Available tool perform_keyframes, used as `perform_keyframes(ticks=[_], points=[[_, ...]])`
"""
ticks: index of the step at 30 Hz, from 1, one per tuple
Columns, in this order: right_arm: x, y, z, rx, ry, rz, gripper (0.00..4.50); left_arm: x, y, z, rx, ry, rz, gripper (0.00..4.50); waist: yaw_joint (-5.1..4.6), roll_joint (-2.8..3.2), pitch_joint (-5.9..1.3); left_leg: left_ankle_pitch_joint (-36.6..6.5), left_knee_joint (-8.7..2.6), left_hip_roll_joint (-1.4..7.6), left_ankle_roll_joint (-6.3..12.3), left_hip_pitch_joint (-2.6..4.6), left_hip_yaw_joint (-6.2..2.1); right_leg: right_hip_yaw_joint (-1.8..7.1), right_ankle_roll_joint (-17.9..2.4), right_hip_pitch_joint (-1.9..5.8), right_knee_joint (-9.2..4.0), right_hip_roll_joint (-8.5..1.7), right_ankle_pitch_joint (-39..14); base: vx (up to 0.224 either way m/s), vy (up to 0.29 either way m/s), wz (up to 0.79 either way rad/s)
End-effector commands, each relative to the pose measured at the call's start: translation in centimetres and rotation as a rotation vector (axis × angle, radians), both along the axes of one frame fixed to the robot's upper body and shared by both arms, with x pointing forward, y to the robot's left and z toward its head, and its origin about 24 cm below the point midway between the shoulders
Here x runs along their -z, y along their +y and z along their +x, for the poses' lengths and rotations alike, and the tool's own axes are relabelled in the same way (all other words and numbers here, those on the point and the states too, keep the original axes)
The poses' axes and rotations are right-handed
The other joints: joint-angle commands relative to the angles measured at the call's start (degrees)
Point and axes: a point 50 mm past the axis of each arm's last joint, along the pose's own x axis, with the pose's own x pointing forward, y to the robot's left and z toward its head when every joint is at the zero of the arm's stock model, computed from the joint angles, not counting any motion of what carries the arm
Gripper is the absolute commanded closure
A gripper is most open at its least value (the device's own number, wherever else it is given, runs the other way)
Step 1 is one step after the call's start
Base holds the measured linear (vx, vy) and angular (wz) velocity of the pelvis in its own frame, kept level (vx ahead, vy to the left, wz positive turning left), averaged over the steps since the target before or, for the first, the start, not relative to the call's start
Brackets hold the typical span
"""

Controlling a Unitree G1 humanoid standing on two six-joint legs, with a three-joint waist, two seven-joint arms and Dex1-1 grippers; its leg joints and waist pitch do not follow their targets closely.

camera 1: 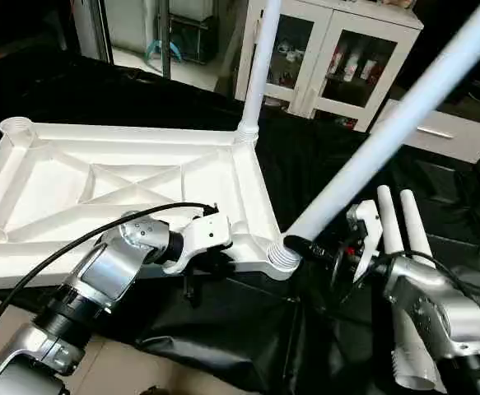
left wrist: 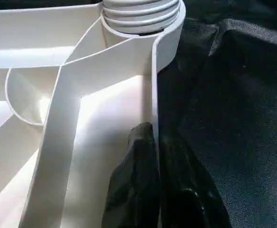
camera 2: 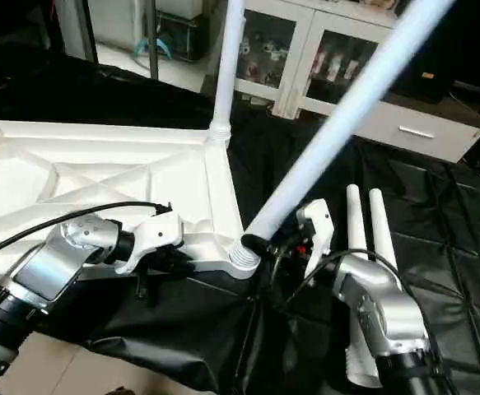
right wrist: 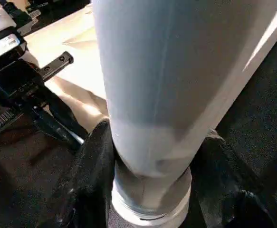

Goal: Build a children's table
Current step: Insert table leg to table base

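Black cloth (camera 1: 338, 156): tabletop (camera 1: 141, 177) ribs-up; L gripper (left wrist: 155, 156) pinches rim, R gripper (right wrist: 152, 156) clasps leg (camera 1: 388, 132).

The tabletop (camera 1: 124, 189) is laid underside up at the left of the frame. One leg (camera 1: 258, 66) is set in its far right socket, another (camera 1: 388, 132) in the near right socket. Two legs (camera 1: 404, 222) are laid at the lower right.

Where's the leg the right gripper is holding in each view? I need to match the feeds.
Left eye: held leg slants from upper right down to the near corner socket.
Right eye: same slant.
Left wrist: only that socket.
Right wrist: leg between the fingers.
Shared landmark: the socket.
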Motion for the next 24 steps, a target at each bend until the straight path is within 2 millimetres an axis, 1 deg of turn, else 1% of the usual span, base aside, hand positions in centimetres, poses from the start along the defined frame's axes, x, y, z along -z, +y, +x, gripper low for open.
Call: perform_keyframes(ticks=[1, 3, 5, 7, 8, 9, 10, 11, 12, 16, 20, 22, 23, 24], points=[[2.5, -1.1, -1.0, 0.039, 0.097, -0.124, 2.63, -0.9, -0.5, 0.1, 0.028, -0.044, -0.026, 4.5, -0.01, 1.05, -3.15, -12.4, -4.6, 0.72, -0.46, 0.13, 0.18, 1.12, -10.9, 2.61, -4.07, -2.41, -10.1, 0.0, 0.0, 0.0], [3.0, -0.9, -1.6, -0.009, 0.099, -0.183, 2.63, -0.9, -0.5, 0.1, 0.028, -0.044, -0.025, 4.5, 0.0, 1.11, -3.11, -12.5, -4.64, 0.71, -0.49, 0.1, 0.17, 1.13, -10.8, 2.63, -4.08, -2.39, -10.2, 0.0, 0.0, 0.0], [3.3, -0.8, -1.9, -0.044, 0.101, -0.221, 2.63, -0.9, -0.5, 0.2, 0.028, -0.044, -0.024, 4.5, -0.04, 0.97, -3.09, -12.6, -4.68, 0.72, -0.44, 0.09, 0.16, 1.14, -10.7, 2.7, -4.12, -2.36, -10.3, 0.0, 0.0, 0.0], [3.6, -0.7, -2.2, -0.074, 0.106, -0.251, 2.63, -0.9, -0.5, 0.2, 0.028, -0.044, -0.023, 4.5, -0.01, 0.98, -3.02, -12.7, -4.69, 0.74, -0.42, 0.07, 0.15, 1.16, -10.4, 2.69, -4.18, -2.39, -10.9, 0.0, 0.0, 0.0], [3.6, -0.7, -2.3, -0.085, 0.111, -0.259, 2.63, -0.9, -0.5, 0.1, 0.028, -0.044, -0.023, 4.5, -0.05, 0.98, -2.92, -13.1, -4.77, 0.75, -0.4, 0.01, 0.12, 1.15, -10.2, 2.68, -4.25, -2.36, -11.5, 0.0, 0.0, 0.0], [3.9, -0.6, -2.6, -0.115, 0.131, -0.281, 2.63, -0.9, -0.4, 0.1, 0.028, -0.042, -0.022, 4.5, -0.03, 1.0, -2.84, -14.5, -4.91, 0.81, -0.56, 0.12, 0.03, 1.18, -9.6, 2.56, -4.53, -2.49, -14.2, 0.0, 0.0, 0.0], [4.0, -0.6, -2.6, -0.121, 0.136, -0.294, 2.63, -0.9, -0.4, 0.1, 0.028, -0.041, -0.022, 4.5, -0.03, 0.98, -2.85, -15.0, -4.91, 0.82, -0.62, 0.19, 0.02, 1.19, -9.5, 2.51, -4.6, -2.47, -14.8, 0.0, 0.0, 0.0], [4.0, -0.6, -2.6, -0.123, 0.136, -0.303, 2.64, -0.9, -0.4, 0.1, 0.028, -0.041, -0.022, 4.5, -0.07, 1.0, -2.77, -15.5, -4.97, 0.84, -0.7, 0.2, -0.01, 1.19, -9.3, 2.43, -4.67, -2.47, -15.5, 0.0, 0.0, 0.0], [4.1, -0.6, -2.6, -0.126, 0.14, -0.319, 2.64, -0.9, -0.4, 0.1, 0.028, -0.04, -0.022, 4.5, -0.07, 0.98, -2.86, -16.1, -4.98, 0.86, -0.8, 0.25, -0.06, 1.2, -9.2, 2.37, -4.71, -2.52, -15.9, 0.0, 0.0, 0.0], [4.1, -0.5, -2.5, -0.126, 0.142, -0.324, 2.64, -0.9, -0.4, 0.1, 0.028, -0.039, -0.022, 4.5, -0.16, 0.89, -2.89, -16.8, -5.05, 0.87, -0.98, 0.21, -0.15, 1.17, -9.1, 2.3, -4.68, -2.44, -15.4, 0.0, 0.0, 0.0], [4.5, -0.2, -2.1, -0.106, 0.182, -0.336, 2.64, -0.9, -0.3, 0.0, 0.033, -0.027, -0.021, 4.5, -0.26, 0.94, -2.79, -18.5, -5.16, 0.87, -1.2, 0.28, -0.22, 1.16, -8.6, 2.15, -4.94, -2.46, -17.8, 0.0, 0.0, 0.0], [4.7, -0.2, -1.8, -0.093, 0.216, -0.337, 2.64, -0.9, -0.3, 0.0, 0.034, -0.025, -0.02, 4.5, -0.5, 0.97, -2.79, -18.9, -5.25, 0.81, -1.4, 0.17, -0.33, 1.13, -8.7, 2.18, -4.91, -2.38, -18.1, 0.0, 0.0, 0.0], [5.2, -0.1, -1.8, -0.103, 0.26, -0.366, 2.64, -0.8, -0.4, 0.0, 0.035, -0.022, -0.021, 4.5, -0.51, 1.1, -2.8, -19.2, -5.24, 0.83, -1.48, 0.27, -0.34, 1.13, -8.6, 2.08, -4.94, -2.41, -18.5, 0.0, 0.0, 0.0], [5.5, 0.0, -1.7, -0.103, 0.271, -0.387, 2.64, -0.8, -0.4, 0.0, 0.036, -0.021, -0.021, 4.5, -0.84, 1.01, -2.74, -20.4, -5.25, 0.78, -1.67, 0.25, -0.41, 1.12, -8.4, 2.04, -5.16, -2.49, -20.4, 0.0, 0.0, 0.0]])
